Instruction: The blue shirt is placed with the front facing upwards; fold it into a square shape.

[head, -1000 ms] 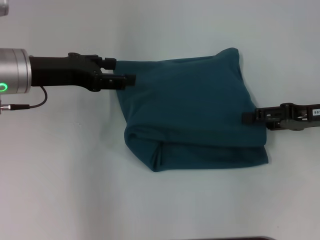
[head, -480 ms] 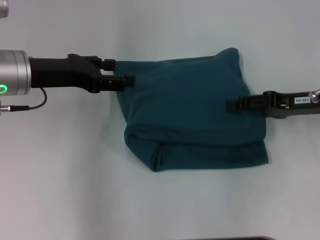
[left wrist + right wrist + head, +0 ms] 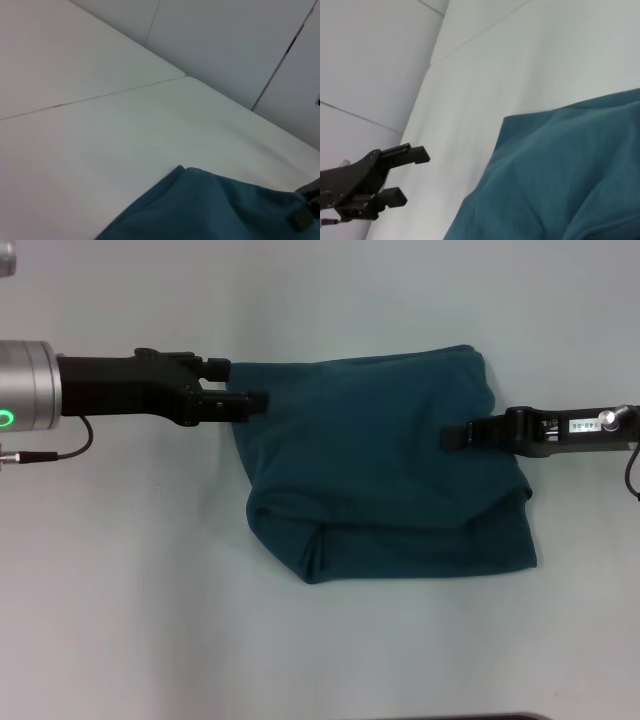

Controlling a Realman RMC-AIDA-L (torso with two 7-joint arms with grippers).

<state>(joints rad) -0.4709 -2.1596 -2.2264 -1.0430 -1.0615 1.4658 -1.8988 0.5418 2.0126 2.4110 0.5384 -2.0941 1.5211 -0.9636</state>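
The blue shirt [image 3: 380,470] lies on the white table [image 3: 120,590], folded into a rough square with its lettering hidden. It also shows in the left wrist view [image 3: 210,210] and the right wrist view [image 3: 560,170]. My left gripper [image 3: 258,400] is at the shirt's far left corner. In the right wrist view it [image 3: 411,176] is open, empty and just clear of the cloth. My right gripper [image 3: 447,438] reaches in from the right and lies low over the right half of the shirt. Its tip shows in the left wrist view [image 3: 306,212].
The table has a seam [image 3: 100,95] past the shirt's far side, and a pale wall [image 3: 240,40] stands behind it. A black cable [image 3: 60,450] hangs from my left arm. A dark edge [image 3: 450,717] shows at the near side of the table.
My right gripper has moved left, from the shirt's right edge to over its right half, and a little farther away. The shirt's far right corner has flattened. The left arm has not moved.
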